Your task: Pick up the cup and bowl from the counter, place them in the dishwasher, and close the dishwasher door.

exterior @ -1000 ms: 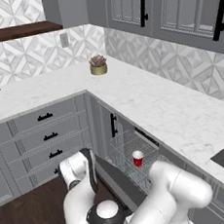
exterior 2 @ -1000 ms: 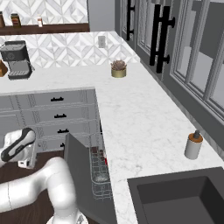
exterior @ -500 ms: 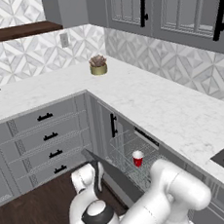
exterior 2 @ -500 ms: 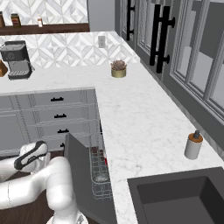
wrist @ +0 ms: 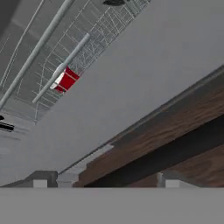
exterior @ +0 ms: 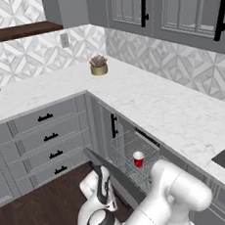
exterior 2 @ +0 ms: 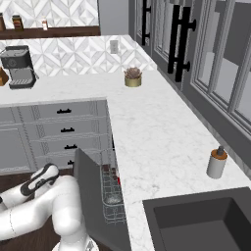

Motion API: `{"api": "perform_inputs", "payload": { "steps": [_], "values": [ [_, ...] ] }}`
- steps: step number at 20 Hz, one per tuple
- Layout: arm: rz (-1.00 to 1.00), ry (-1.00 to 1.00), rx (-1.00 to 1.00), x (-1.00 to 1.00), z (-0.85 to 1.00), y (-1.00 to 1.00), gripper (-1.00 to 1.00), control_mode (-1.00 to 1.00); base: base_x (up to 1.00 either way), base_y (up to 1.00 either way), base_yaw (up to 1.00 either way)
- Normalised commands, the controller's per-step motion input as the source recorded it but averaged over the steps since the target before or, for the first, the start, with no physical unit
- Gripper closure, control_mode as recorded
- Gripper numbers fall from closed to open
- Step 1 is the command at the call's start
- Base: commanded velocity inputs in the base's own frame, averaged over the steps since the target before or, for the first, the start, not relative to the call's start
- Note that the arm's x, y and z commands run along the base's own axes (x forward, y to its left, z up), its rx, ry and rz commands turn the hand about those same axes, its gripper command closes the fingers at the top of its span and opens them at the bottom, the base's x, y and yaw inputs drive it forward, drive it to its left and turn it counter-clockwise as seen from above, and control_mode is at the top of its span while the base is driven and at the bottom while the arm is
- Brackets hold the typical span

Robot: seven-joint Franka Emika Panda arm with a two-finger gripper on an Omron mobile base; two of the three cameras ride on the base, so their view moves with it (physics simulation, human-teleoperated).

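**Ana:** Sinking low over the last second, the arm (exterior: 158, 203) is swinging its hand from beside the drawers down to the outer edge of the dishwasher door (exterior: 114, 176). The base cameras are not shifting, so it is only the arm that is travelling.

**Ben:** And the dishwasher (exterior 2: 110, 196) itself?

**Ana:** It is sitting under the counter (exterior: 167, 103) with the door hanging partly open, tilted out from its bottom hinge. The wire rack (exterior: 129, 157) is showing above the door's edge.

**Ben:** Where are the dishes?

**Ana:** The cup (exterior: 138, 159) is standing in the rack, red against the wire, and it is also showing in the hand view (wrist: 65, 79) beyond the grey door panel. In the right base view a pale round thing (exterior 2: 112, 199) is lying in the rack; I am guessing that is the bowl, but it is too small to tell. The counter is carrying a potted plant (exterior: 99, 65), a soap bottle (exterior 2: 216, 163) and a coffee maker.

**Ben:** Gripper (exterior: 107, 196)?

**Ana:** Its two tips (wrist: 41, 183) are standing well apart at the door's lip, holding nothing.

**Ben:** So what does that mean?

**Ana:** I judge the loading is finished and the arm is lining up under the door to push it shut. The risk is slipping off that thin edge.
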Motion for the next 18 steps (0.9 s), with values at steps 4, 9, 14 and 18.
{"api": "perform_inputs", "payload": {
  "steps": [4, 9, 14, 18],
  "values": [
    [-0.29, -0.04, -0.36, 0.08, -0.11, -0.09, -1.0, -1.0, 0.0, 0.0, 0.0],
    [-0.3, -0.15, -0.4, 0.26, 0.0, -0.38, -1.0, -1.0, 0.0, 0.0, 0.0],
    [-0.29, -0.22, -0.43, 0.49, -0.12, -0.59, -1.0, -1.0, 0.0, 0.0, 0.0],
    [-0.28, -0.18, -0.39, 0.58, -0.35, -0.74, -1.0, -1.0, 0.0, 0.0, 0.0]
  ]
}}
